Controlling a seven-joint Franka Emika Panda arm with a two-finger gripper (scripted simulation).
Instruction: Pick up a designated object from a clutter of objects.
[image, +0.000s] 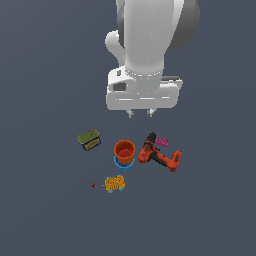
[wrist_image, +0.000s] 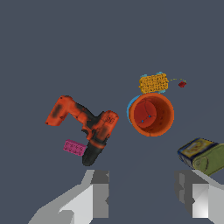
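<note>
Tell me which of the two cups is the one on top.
The orange cup is on top, upright with its mouth open. The blue cup shows only as a crescent rim beneath it, on the side toward the speckled block.

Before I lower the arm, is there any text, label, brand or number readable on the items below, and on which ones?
No text is readable in either view.
Olive-green tin: a yellow and blue label panel shows on one face, too blurred to read.
Power drill: dark marks on the orange body, no legible brand.
Yellow-orange speckled block: speckle pattern only, no characters.
Orange cup, pink piece: plain, no markings.
</note>
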